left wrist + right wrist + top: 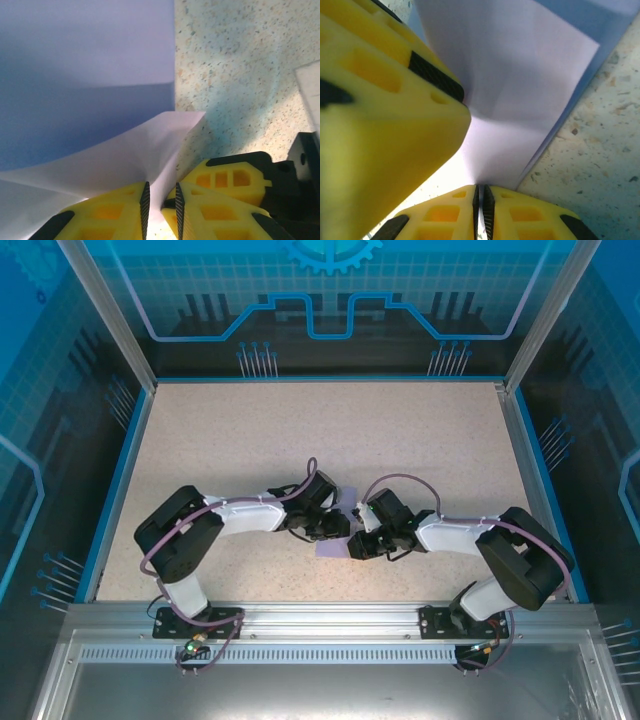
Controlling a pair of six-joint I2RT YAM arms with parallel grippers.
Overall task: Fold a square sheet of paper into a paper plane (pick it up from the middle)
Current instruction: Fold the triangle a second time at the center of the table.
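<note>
- Two claws meet over the square sheet of paper (333, 545), which lies on the speckled surface (250, 440) near its front middle, between the two arms.
- On the sheet's raised edge the right claw (481, 200) has its pads slightly apart, not a firm pinch on the paper.
- Around a lifted flap the left claw (161, 210) has its jaws drawn near each other with a slim gap showing; whether it already pinches cannot be told.
- Part of the sheet rests flat on the surface, and the flap curls up from it toward both claws.
- Judging by this, an early fold is in hand and most of the folding remains.
- The next move likely calls for both claws to secure the flap. Both claws would then carry it evenly over the flat part, match the edges and press a crease without dragging or tearing the paper.
</note>
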